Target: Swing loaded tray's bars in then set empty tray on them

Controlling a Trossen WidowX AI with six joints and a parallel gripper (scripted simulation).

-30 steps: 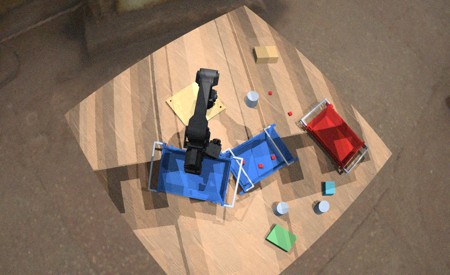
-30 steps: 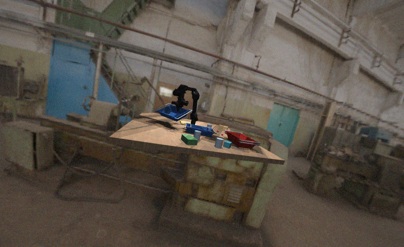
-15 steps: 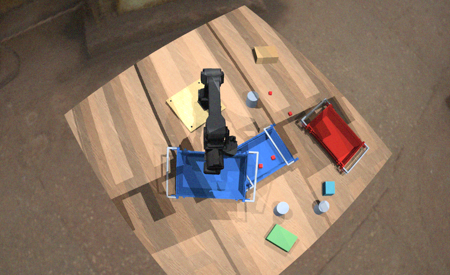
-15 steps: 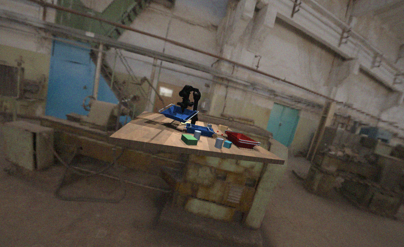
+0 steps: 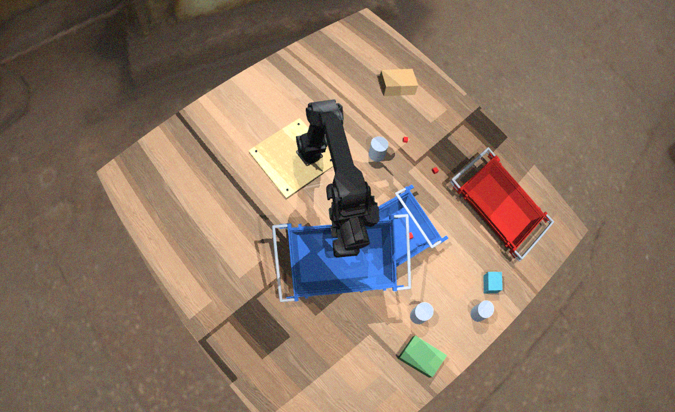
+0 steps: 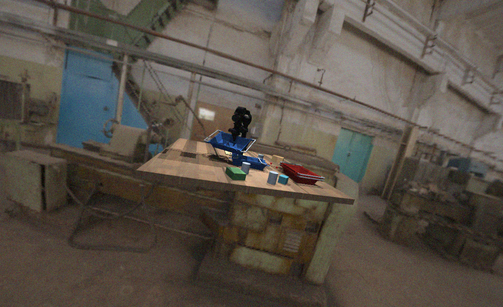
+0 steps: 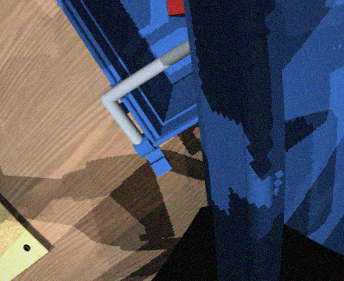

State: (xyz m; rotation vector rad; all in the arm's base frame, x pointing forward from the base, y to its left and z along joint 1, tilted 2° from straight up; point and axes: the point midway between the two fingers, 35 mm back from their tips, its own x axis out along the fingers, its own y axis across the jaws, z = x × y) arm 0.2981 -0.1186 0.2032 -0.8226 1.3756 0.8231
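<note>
My gripper [image 5: 346, 250] [image 6: 234, 138] [image 7: 223, 217] is shut on a long side wall of the empty blue tray [image 5: 339, 276] [image 6: 222, 142] [image 7: 324, 164] and holds it in the air. That tray looks tilted, and its two wire bars are swung outward. It overhangs the left part of the loaded blue tray [image 5: 424, 215] [image 6: 257, 163] from above in the top view. The loaded tray's right bar [image 5: 415, 220] lies across its top. Its left bar [image 7: 136, 80] also lies across, seen in the wrist view. One red block [image 5: 410, 236] [image 7: 175, 7] shows inside; the rest is hidden.
A red tray [image 5: 503, 205] [image 6: 298, 173] stands right, bars out. Grey cylinders [image 5: 378, 148] [image 5: 423, 311] [image 5: 484, 309], a cyan cube [image 5: 492, 282], a green block [image 5: 422, 356], a tan block [image 5: 399, 82] and loose red cubes [image 5: 405, 139] [image 5: 434, 170] stand around. A yellow board [image 5: 283, 163] lies under the arm's base.
</note>
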